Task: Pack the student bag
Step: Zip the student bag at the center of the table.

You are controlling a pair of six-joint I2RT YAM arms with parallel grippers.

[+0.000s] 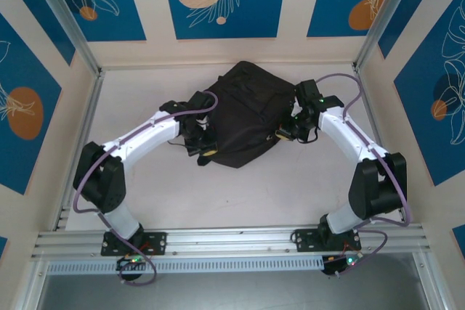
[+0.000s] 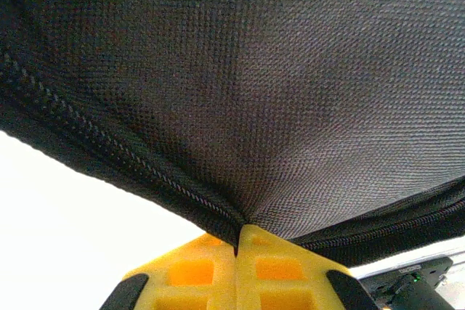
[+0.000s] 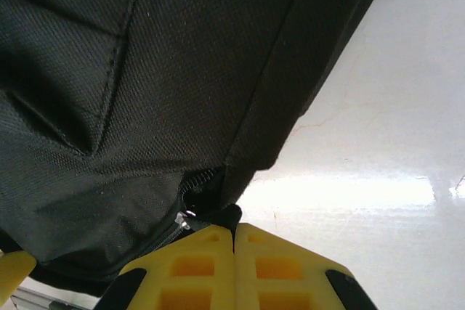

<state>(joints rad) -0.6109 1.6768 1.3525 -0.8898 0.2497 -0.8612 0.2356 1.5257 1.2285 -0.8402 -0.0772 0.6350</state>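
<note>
Left of centre in the overhead view, left hand (image 1: 206, 152) pinched shut on the lower left edge of the student bag (image 1: 243, 114), yellow pads (image 2: 263, 246) pressed together in its wrist view on black weave just beside a zipper (image 2: 109, 154). Mid-frame, slumped on the white worktop (image 1: 240, 194) between both arms, nearer the far wall, the black bag itself. Right of centre, right hand (image 1: 285, 134) likewise clamped tight on the bag's right edge, fabric caught at a zipper end (image 3: 185, 217).
</note>
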